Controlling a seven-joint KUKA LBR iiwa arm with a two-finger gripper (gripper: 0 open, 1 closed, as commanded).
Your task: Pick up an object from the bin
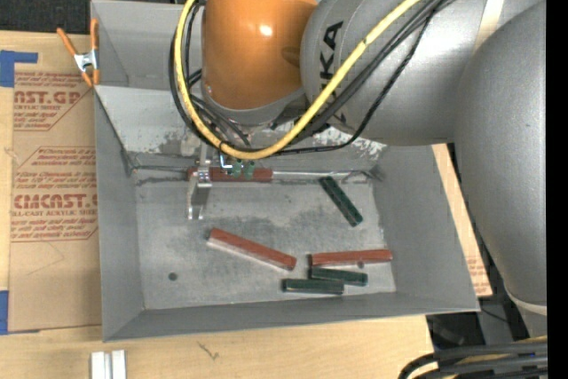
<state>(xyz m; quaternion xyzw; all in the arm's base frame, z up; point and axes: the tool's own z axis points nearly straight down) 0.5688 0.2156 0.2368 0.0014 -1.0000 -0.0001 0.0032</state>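
My gripper (195, 209) hangs low over the left back part of the bin floor, below the orange wrist cover. Just to its right, under the wrist, a short red-brown piece (260, 176) shows; I cannot tell whether it lies loose or is held. The nearest thing lying free is a long red-brown stick (251, 248), flat on the floor, below and to the right of the gripper and apart from it. A dark green stick (342, 201) lies slanted further right.
Near the bin's front right lie another red-brown stick (351, 258) and two dark green sticks (338, 277) (312, 287), close together. The big arm covers the bin's back and right side. The bin's sloping walls rise on the left and at the front.
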